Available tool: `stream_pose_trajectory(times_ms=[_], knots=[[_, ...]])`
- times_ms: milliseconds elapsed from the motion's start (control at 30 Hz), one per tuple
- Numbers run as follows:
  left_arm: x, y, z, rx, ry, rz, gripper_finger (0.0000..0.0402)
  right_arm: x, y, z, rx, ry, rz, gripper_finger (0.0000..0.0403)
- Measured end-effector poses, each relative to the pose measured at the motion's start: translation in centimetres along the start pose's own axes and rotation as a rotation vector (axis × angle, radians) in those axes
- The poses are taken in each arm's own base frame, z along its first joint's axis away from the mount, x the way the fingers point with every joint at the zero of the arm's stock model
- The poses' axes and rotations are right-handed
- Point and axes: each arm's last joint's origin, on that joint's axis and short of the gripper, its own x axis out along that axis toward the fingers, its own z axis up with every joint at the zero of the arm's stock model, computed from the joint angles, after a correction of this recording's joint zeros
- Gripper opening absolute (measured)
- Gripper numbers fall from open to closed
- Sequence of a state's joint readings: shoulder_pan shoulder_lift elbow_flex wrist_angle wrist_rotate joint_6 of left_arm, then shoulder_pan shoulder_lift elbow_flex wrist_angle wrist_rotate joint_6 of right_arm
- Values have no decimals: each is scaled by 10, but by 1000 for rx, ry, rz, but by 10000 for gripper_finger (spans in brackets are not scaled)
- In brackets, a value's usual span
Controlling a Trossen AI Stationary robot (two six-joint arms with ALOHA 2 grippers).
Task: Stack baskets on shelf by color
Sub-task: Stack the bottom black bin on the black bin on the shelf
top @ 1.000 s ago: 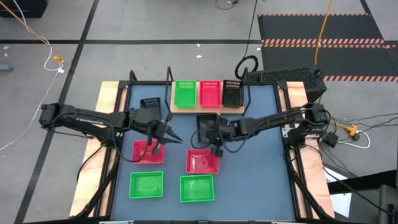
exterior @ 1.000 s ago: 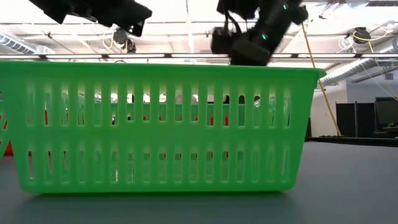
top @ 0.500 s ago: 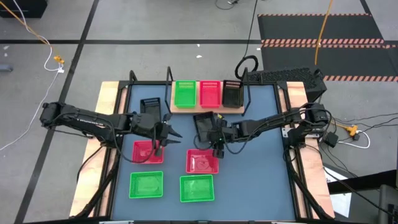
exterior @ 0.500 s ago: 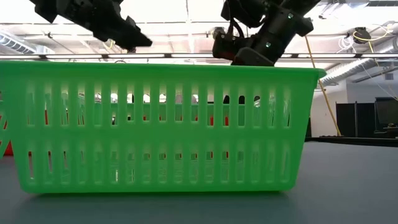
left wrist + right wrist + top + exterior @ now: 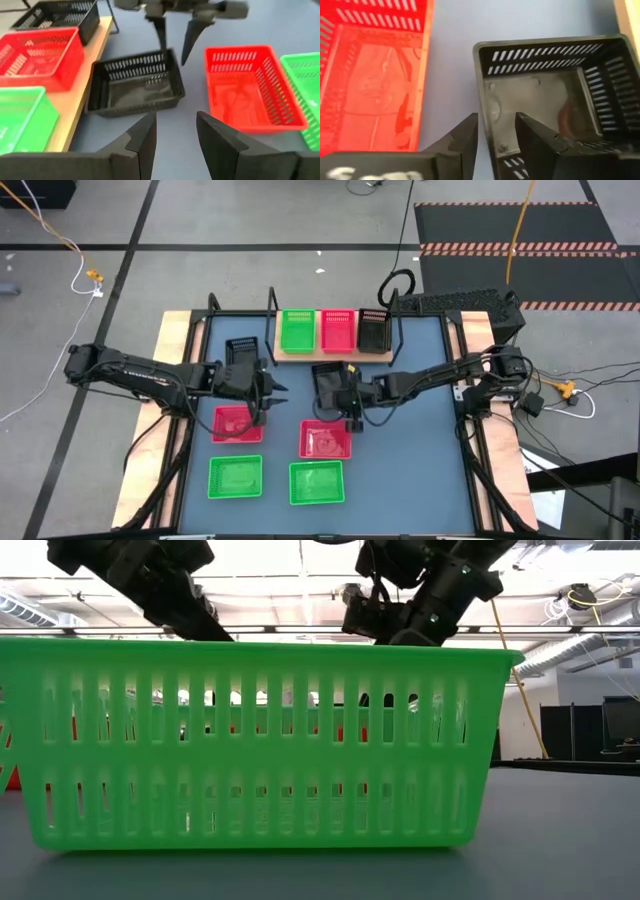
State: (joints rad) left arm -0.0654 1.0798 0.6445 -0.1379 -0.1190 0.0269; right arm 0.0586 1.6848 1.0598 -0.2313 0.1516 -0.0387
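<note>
Both arms reach in low over the blue-grey table (image 5: 420, 430) from its two sides, stretched nearly flat with the wrists bent downward. The left gripper (image 5: 265, 392) hangs over the far edge of a red basket (image 5: 237, 424), its fingers (image 5: 140, 137) parted with nothing between them. The right gripper (image 5: 349, 402) sits at the near wall of a loose black basket (image 5: 330, 379); its wrist view shows the two fingers (image 5: 465, 132) spread on either side of that slotted wall, not clamped on it, though whether a pad touches the plastic is hard to judge.

The baskets are shallow rectangular trays of thin plastic with rows of narrow slots in the walls and smooth floors. On the shelf (image 5: 290, 356), a pale wooden board in a thin black rod frame at the far side of the table, a green basket (image 5: 297, 330), a red one (image 5: 337, 330) and a black one (image 5: 373, 331) stand side by side. Another black basket (image 5: 240, 350) lies on the table left of the shelf. A second red basket (image 5: 326, 439) lies just nearer than the right gripper, and two green baskets (image 5: 236, 477) (image 5: 316, 483) sit along the near edge.

In the low view one green basket (image 5: 260, 740) fills almost the whole width and hides the table behind it; only the grippers' upper parts show above its rim.
</note>
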Motion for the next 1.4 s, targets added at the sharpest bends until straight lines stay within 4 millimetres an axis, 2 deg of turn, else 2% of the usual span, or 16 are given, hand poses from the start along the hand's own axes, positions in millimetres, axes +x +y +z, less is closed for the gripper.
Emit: stream_pose_trajectory(times_ms=[167,367,467,600,733,867,1000,1167,1300,1400], knots=[[0,1,-1,-5,10,21,143,7,4,-12,13,-36,20,111],[0,1,-1,-7,10,23,143,13,1,-23,59,-56,-52,110],[0,1,-2,-8,17,23,143,13,1,-23,60,-62,-42,83],[0,1,-3,-5,26,23,143,13,4,-23,34,-67,23,14],[0,1,-4,-2,37,23,143,9,14,-13,32,-158,138,8],[0,1,-5,-2,48,41,143,-8,25,3,-22,-244,211,5],[0,1,-5,-7,56,47,143,-38,29,18,-96,-349,163,3],[0,1,-5,-15,56,48,143,-88,23,24,-260,-430,-150,2],[0,1,-5,-19,55,48,143,-115,2,16,-426,-317,-440,3],[0,1,-5,-22,54,48,143,-124,-21,8,-483,-166,-614,3]])
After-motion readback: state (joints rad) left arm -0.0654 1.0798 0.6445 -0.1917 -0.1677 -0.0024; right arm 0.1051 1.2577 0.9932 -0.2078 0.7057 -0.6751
